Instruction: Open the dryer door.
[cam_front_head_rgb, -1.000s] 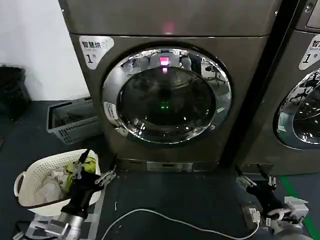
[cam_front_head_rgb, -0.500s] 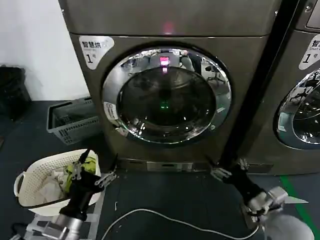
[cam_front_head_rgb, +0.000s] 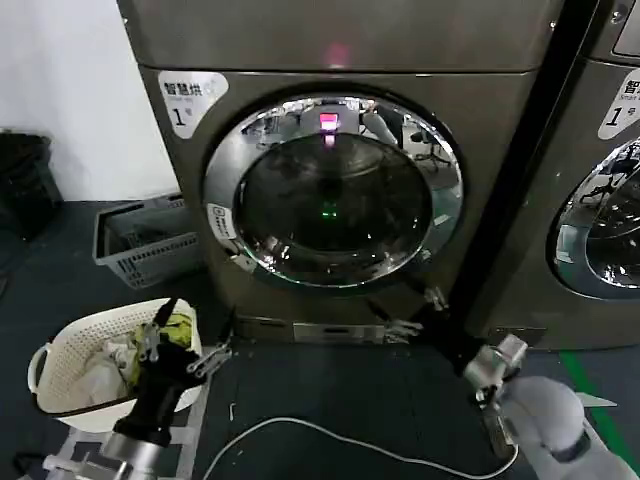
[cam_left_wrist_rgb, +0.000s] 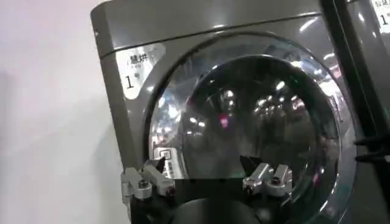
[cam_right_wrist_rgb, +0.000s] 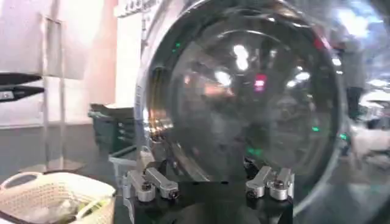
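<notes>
The dryer, bronze-grey with a white "1" sticker, stands straight ahead. The dryer door is closed flat against its front, a wide chrome ring around dark glass. My right gripper is open, low at the door's lower right edge, just short of the chrome ring. In the right wrist view the open right gripper faces the door glass up close. My left gripper hangs open and empty at the lower left, beside the basket. The left wrist view has the left gripper open, facing the door ring from farther back.
A white laundry basket holding clothes sits on the floor at lower left. A grey crate lies behind it by the wall. A neighbouring machine stands to the right. A white cable runs across the dark floor.
My right arm has risen from the floor at the lower right and moved left, up to the door's lower right edge. The left arm has barely moved. The door stays closed.
</notes>
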